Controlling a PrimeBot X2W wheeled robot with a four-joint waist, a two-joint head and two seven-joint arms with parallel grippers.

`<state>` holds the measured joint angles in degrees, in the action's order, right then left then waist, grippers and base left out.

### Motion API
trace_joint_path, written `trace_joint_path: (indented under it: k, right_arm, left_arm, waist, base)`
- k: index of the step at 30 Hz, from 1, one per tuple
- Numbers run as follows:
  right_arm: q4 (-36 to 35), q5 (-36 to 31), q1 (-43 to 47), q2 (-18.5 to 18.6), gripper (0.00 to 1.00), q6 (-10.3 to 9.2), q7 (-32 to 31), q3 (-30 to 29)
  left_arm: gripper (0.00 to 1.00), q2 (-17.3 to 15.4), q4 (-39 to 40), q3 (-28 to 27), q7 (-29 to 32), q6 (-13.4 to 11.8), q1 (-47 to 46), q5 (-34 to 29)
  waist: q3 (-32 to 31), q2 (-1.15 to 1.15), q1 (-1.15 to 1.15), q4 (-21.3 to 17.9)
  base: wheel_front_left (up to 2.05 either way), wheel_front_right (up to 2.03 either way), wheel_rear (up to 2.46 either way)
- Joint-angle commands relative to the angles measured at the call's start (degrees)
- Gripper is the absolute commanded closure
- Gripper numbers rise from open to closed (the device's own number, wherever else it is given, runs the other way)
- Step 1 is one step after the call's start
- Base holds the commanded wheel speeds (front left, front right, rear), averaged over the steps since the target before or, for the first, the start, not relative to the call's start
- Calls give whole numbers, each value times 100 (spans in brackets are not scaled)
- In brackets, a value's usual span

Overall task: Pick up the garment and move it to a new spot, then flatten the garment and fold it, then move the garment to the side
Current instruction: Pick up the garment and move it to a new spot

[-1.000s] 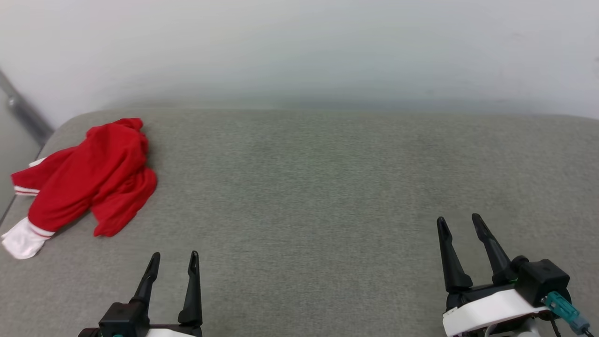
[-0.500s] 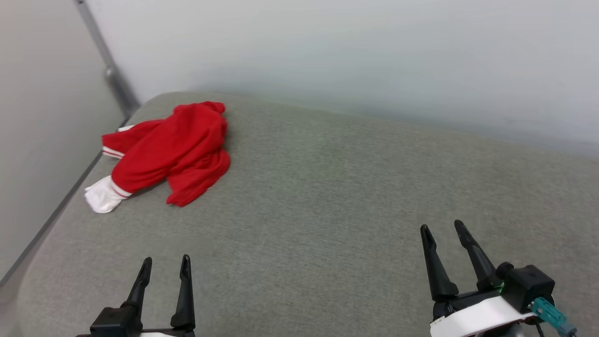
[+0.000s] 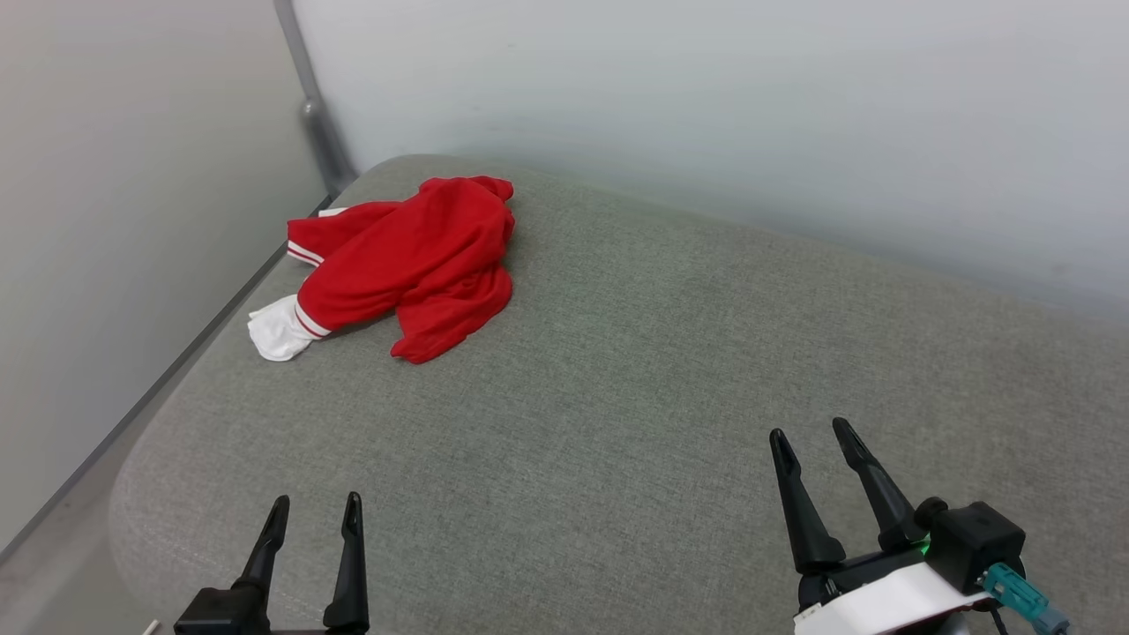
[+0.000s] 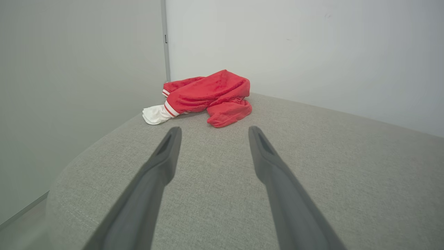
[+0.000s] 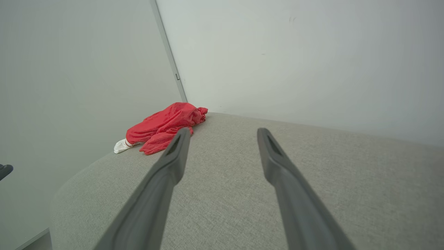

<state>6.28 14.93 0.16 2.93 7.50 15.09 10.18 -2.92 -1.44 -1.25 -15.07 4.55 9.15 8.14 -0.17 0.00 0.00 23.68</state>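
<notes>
View farther left; garment (image 3: pixel 406 265) near cushion (image 3: pixel 617 414) edge, open room rightward.

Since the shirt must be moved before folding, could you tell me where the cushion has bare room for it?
The grey cushion is bare from the garment rightward and back toward the left gripper and right gripper. Only its far-left corner is crowded.

The garment (image 3: pixel 414 256) is bright red, its cuff (image 3: pixel 275 328) white with red-and-white striped trim. The cushion (image 3: pixel 617 379) is a flecked grey weave. The left gripper (image 3: pixel 317 500) and right gripper (image 3: pixel 807 429) are black, the wall (image 3: pixel 706 106) pale grey.
</notes>
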Motion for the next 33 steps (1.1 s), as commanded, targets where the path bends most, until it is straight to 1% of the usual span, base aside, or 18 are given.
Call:
trace_joint_path:
  k: [1,9,18,20,22,27,29,31,33]
  right_arm:
    - [-11,-16,33,-10,0,-2,12,2]
    - [-3,4,10,-10,0,-2,12,26]
    - [-3,-33,-50,-10,0,-2,12,62]
    - [-30,-113,-95,-10,0,-2,12,11]
    - [-59,-155,-122,-10,0,-2,12,-21]
    - [-133,-282,-177,-9,0,-2,12,1]
    - [-163,-403,-238,-9,0,-2,12,-30]
    - [-210,-465,-280,-9,0,-2,12,-73]
    - [-287,-567,-341,-9,0,-2,12,-67]
  left_arm:
    - [0,5,16,-10,-16,30,9,-40]
    - [0,5,92,-39,-15,18,15,-48]
    - [0,5,132,-80,-16,17,-1,54]
    - [0,5,28,-90,-15,60,13,382]
    - [0,3,19,-160,-16,88,-30,520]
    - [0,5,1,-434,-15,176,-276,484]
    - [0,7,-69,-557,-15,222,-410,600]
    - [0,-114,-131,-641,-15,257,-636,679]
    - [0,-313,-235,-706,-15,280,-931,828]
  waist:
    - [17,0,0,36]
    - [46,0,0,83]
    - [59,0,0,33]
    - [113,0,0,-21]
    - [181,0,0,-79]
    - [437,0,0,-287]
    - [575,0,0,-395]
    - [704,0,0,-503]
    - [902,0,0,-627]
  base:
    - [0,0,0]
    - [0,0,0]
    - [0,0,0]
    - [0,0,0]
    - [0,0,0]
    - [0,0,0]
    - [0,0,0]
    - [0,0,0]
    - [0,0,0]
